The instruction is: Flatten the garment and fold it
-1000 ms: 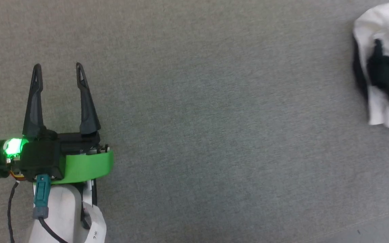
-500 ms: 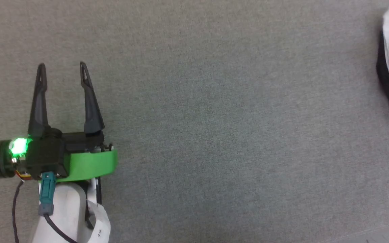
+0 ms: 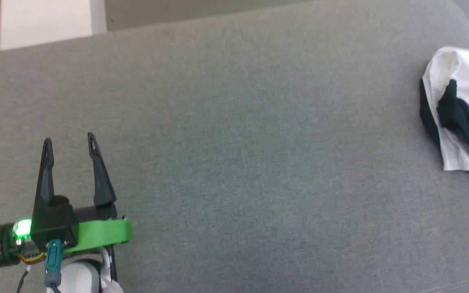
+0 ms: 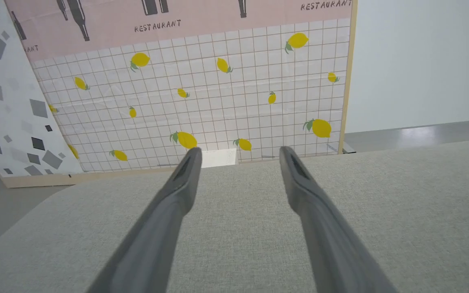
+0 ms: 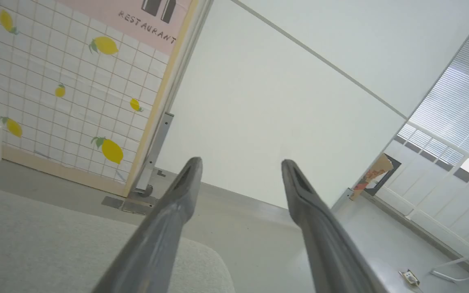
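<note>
The garment (image 3: 458,110), white with black parts, lies bunched at the right edge of the head view on the grey padded surface (image 3: 238,162), partly cut off by the frame. My left gripper (image 3: 69,140) hovers at the lower left, far from the garment, open with nothing between its fingers; the left wrist view shows the same gripper (image 4: 238,152) open over the grey surface. My right gripper (image 5: 240,162) stands open and empty in the right wrist view, pointing past the surface's rounded corner (image 5: 202,260) toward a white wall.
A lemon-patterned panel (image 4: 202,93) with a pink "RESTAURANT" band stands behind the surface's far edge, next to a grey-speckled panel (image 4: 6,101). A small white box (image 4: 218,158) sits at the panel's foot. Beyond the right corner lie bare floor (image 5: 381,252) and blinds (image 5: 458,97).
The head camera has tilted up, so the surface's far edge and more of the garment now show. The left gripper stays open.
</note>
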Controlling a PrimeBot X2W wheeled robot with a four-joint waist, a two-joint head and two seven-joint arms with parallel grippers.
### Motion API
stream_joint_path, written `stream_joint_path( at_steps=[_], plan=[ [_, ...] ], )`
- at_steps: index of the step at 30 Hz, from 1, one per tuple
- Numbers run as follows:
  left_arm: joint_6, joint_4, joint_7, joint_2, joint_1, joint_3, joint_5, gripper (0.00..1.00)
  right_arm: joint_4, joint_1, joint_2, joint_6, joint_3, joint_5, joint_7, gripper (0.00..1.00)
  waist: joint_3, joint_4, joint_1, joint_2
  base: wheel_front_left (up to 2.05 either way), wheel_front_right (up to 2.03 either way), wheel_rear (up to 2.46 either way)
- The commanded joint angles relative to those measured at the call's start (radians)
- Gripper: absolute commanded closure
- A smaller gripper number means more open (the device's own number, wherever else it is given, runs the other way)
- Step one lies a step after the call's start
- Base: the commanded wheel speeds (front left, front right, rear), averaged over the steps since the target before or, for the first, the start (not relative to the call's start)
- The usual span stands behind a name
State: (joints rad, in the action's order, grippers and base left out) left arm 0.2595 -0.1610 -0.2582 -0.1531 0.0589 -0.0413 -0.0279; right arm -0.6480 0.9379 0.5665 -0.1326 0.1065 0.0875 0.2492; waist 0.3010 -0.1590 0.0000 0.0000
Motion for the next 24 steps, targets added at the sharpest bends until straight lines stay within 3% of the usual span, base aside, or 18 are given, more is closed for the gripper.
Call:
stream_joint_path(
  at_steps=[1,6,11,19,24],
  plan=[
    [0.005,0.006,-0.004,0.005,-0.017,0.006,-0.005,0.00,0.040,-0.042,-0.041,0.002,-0.023,-0.008,0.009,0.00,-0.078,0.031,0.0000,0.0000,0.00,0.00,0.00],
    [0.000,0.023,-0.004,0.009,-0.060,0.025,-0.008,0.00,0.287,-0.204,-0.220,0.002,-0.096,0.008,0.012,0.00,-0.132,0.055,0.0000,0.0000,0.00,0.00,0.00],
    [-0.017,0.039,-0.004,0.014,-0.078,0.024,-0.005,0.00,0.452,-0.394,-0.365,0.002,-0.091,0.041,0.012,0.00,-0.161,0.079,0.0000,0.0000,0.00,0.00,0.00],
    [-0.042,0.060,-0.004,0.026,-0.086,0.011,0.003,0.00,0.494,-0.623,-0.460,0.002,-0.064,0.104,0.012,0.00,-0.185,0.099,0.0000,0.0000,0.00,0.00,0.00],
    [-0.055,0.079,-0.004,0.031,-0.085,0.001,0.006,0.00,0.515,-0.733,-0.491,0.002,-0.062,0.085,0.012,0.00,-0.196,0.102,0.0000,0.0000,0.00,0.00,0.00]
  ],
)
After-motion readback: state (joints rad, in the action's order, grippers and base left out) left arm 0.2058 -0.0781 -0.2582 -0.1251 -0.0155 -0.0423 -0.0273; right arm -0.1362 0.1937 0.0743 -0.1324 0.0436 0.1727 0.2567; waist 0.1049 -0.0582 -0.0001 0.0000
